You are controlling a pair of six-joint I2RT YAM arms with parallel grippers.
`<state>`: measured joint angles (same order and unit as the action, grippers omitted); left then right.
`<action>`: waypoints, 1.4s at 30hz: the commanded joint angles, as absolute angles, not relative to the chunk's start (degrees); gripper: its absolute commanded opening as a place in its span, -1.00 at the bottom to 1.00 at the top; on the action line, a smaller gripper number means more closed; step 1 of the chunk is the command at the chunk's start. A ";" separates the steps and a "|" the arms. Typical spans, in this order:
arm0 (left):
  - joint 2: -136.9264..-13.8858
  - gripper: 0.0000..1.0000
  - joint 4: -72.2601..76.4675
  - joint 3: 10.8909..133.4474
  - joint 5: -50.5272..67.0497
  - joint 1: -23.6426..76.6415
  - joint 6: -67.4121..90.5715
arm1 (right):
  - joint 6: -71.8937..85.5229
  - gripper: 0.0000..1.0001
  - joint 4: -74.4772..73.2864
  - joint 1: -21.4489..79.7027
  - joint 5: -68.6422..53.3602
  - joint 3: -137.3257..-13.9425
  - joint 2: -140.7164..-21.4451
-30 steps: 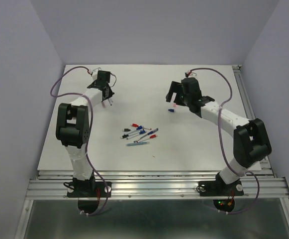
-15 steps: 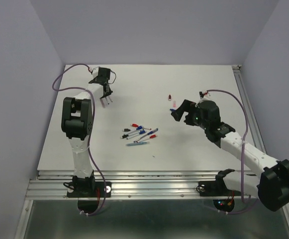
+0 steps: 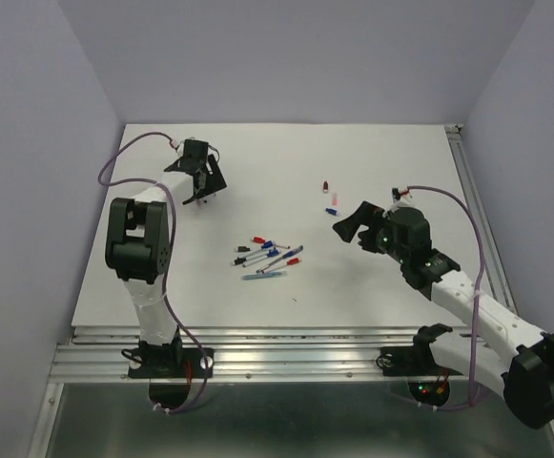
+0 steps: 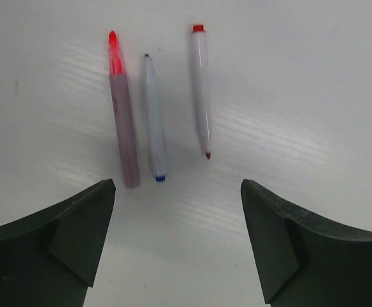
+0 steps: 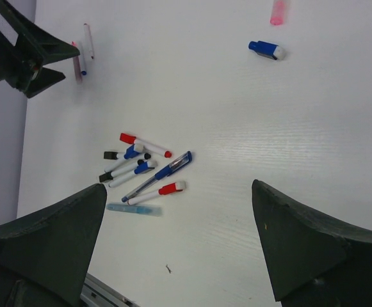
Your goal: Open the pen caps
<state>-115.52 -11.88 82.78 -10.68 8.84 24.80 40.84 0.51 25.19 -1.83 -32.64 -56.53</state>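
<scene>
Three pens (image 4: 153, 121) just beyond the wide-apart left claw (image 4: 178, 192)

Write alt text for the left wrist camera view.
Three pens lie side by side on a white table: a translucent pink pen with a red end, a white pen with a blue end and a white pen with a red end and bare red tip. Below them, the left gripper has its black fingers wide apart, holding nothing.
</scene>
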 commanded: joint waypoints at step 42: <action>-71.98 0.98 -4.40 33.49 -11.16 46.23 36.04 | 39.29 1.00 2.37 25.40 -8.88 -27.69 -55.72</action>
<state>-71.83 -4.60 32.91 -10.90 45.91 35.22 40.32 0.67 25.19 -8.64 -29.04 -55.88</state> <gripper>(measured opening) 0.986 0.999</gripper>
